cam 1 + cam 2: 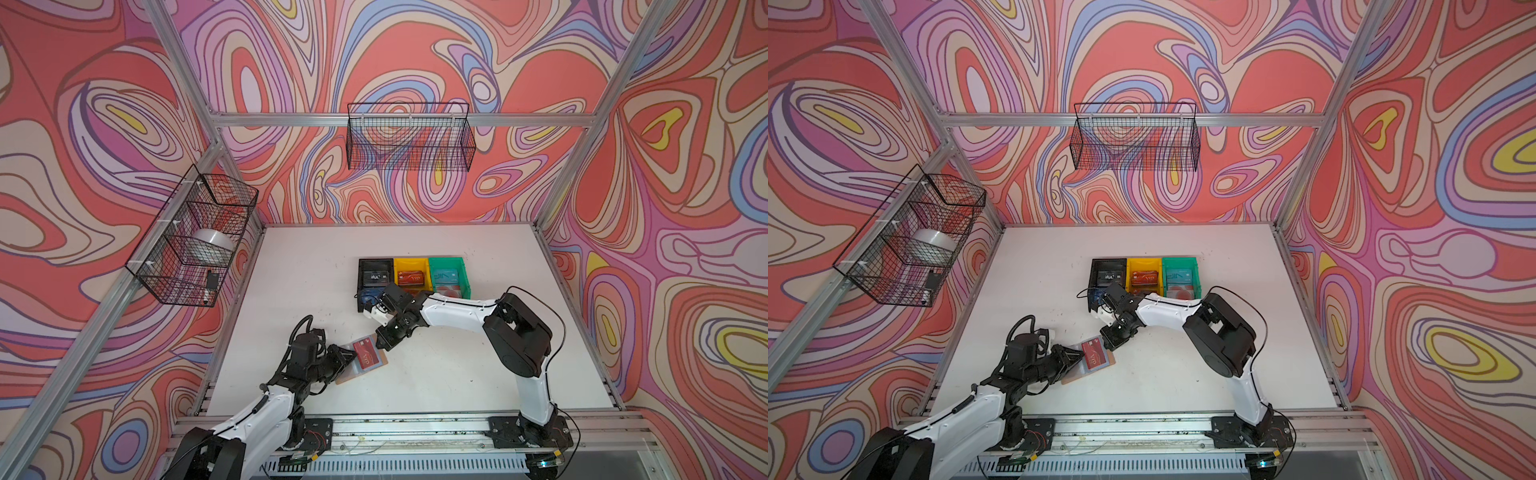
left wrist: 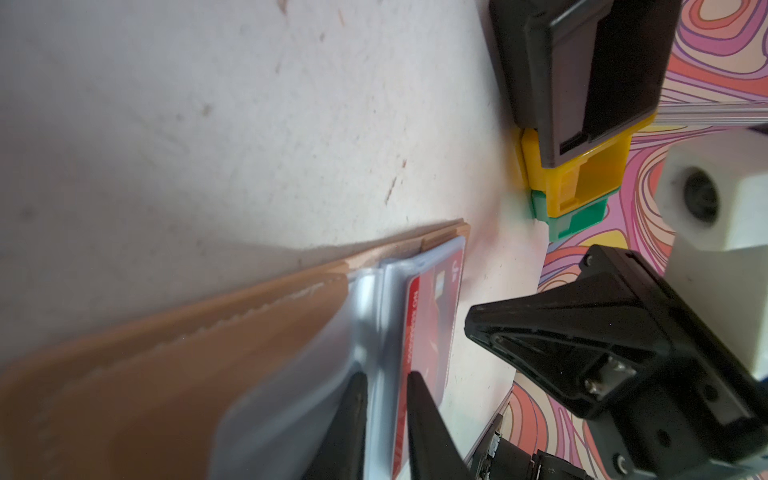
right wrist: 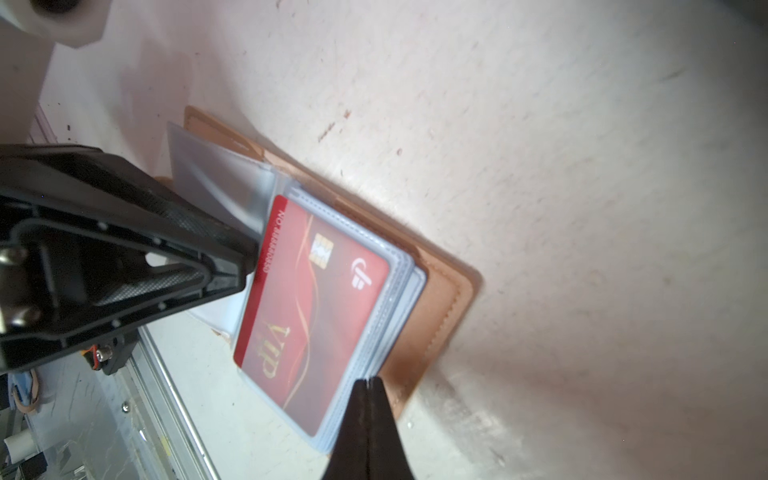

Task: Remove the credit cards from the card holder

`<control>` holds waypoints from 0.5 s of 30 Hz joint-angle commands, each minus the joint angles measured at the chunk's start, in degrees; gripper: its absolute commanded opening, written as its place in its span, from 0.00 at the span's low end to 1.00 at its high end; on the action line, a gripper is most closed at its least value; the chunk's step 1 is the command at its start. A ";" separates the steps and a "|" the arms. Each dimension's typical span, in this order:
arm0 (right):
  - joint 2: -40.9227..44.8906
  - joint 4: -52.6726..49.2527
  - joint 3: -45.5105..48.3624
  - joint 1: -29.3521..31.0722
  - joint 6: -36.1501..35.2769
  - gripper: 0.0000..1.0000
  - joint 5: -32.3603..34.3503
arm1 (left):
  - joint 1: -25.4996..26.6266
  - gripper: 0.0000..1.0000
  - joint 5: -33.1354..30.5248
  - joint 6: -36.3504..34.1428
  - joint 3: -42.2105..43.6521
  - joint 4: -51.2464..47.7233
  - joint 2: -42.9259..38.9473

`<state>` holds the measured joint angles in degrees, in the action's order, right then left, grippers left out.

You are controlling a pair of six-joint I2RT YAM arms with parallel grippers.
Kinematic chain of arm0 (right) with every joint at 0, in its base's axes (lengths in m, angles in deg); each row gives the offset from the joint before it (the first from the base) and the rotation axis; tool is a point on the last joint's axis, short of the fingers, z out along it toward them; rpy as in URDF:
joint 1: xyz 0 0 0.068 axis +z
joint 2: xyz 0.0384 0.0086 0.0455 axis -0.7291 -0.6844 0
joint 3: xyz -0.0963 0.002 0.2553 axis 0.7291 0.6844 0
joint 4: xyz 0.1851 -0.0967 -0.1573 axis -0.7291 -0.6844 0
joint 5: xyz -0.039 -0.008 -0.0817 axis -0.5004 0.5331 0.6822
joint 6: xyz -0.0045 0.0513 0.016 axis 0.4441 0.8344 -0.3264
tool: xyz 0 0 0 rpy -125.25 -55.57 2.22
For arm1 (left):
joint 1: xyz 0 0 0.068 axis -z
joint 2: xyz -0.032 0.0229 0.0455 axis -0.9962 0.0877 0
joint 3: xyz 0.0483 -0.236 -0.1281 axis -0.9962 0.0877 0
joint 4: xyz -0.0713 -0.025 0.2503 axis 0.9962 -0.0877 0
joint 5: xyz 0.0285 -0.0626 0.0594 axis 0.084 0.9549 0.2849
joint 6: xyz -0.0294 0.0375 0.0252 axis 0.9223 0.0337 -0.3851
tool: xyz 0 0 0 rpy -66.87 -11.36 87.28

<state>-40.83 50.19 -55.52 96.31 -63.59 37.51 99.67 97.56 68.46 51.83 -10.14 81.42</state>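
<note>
The tan card holder point(image 1: 348, 379) point(image 3: 440, 307) lies open on the white table, its clear sleeve pages fanned. A red "VIP" credit card point(image 1: 365, 355) point(image 1: 1094, 355) point(image 3: 316, 307) sits in the top sleeve, one long edge sticking out. My left gripper point(image 1: 353, 358) point(image 2: 386, 376) is part open around that protruding edge, with a clear sleeve page point(image 2: 374, 316) also between its fingers. On the opposite side, my right gripper point(image 1: 379, 345) point(image 3: 368, 380) is shut with nothing in it, its tip against the edge of the sleeve stack. Any other cards in the holder are hidden.
Behind the holder stand a black bin point(image 1: 376, 262), a yellow bin point(image 1: 411, 262) and a green bin point(image 1: 448, 261) in a row, each with a card inside. The right arm's wrist hangs over their front edge. Wire baskets point(image 1: 191, 237) point(image 1: 409, 137) hang on the walls.
</note>
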 commanded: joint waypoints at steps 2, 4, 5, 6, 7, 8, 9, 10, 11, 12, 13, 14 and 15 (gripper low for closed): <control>0.58 0.14 -1.00 0.25 -0.41 0.00 -0.95 | 0.41 0.22 -0.32 -0.09 0.35 0.28 0.50; -0.13 0.73 -0.90 0.18 -0.04 0.00 -1.85 | 0.39 0.22 -0.23 -0.14 0.37 0.45 0.70; -0.51 1.03 -0.81 0.31 0.11 0.00 -1.96 | 0.40 0.22 -0.21 -0.11 0.35 0.54 0.71; -1.14 1.12 -0.88 0.25 0.36 0.00 -1.94 | 0.40 0.22 -0.22 -0.08 0.39 0.54 0.79; -1.79 1.05 -0.98 0.30 0.62 0.00 -1.96 | 0.37 0.22 -0.07 -0.05 0.35 0.54 0.74; -2.38 1.04 -0.98 0.33 0.89 0.00 -1.97 | 0.34 0.22 0.12 -0.16 0.35 0.55 0.79; -2.86 1.33 -0.76 0.44 1.18 0.00 -2.34 | 0.35 0.22 0.29 -0.17 0.35 0.63 0.71; -3.17 1.76 -0.49 0.64 1.25 0.00 -2.56 | 0.41 0.22 0.28 -0.20 0.35 0.56 0.64; -3.41 2.14 -0.24 0.92 1.42 0.00 -2.57 | 0.34 0.22 0.19 -0.19 0.47 0.42 0.54; -3.72 2.41 -0.10 1.10 1.58 0.00 -2.77 | 0.39 0.22 0.08 -0.16 0.48 0.22 0.37; -4.08 2.44 -0.10 1.21 1.71 0.00 -3.01 | 0.39 0.22 0.20 -0.24 0.39 0.19 0.27; -4.34 2.48 -0.20 1.29 1.71 0.00 -3.05 | 0.38 0.22 0.22 -0.24 0.36 0.19 0.18; -4.43 2.59 -0.20 1.34 1.80 0.00 -3.11 | 0.37 0.22 0.22 -0.23 0.35 0.19 0.08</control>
<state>-42.97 51.98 -55.78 96.75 -62.39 35.06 99.67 97.75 68.44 51.83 -9.73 81.79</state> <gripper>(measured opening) 0.042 0.222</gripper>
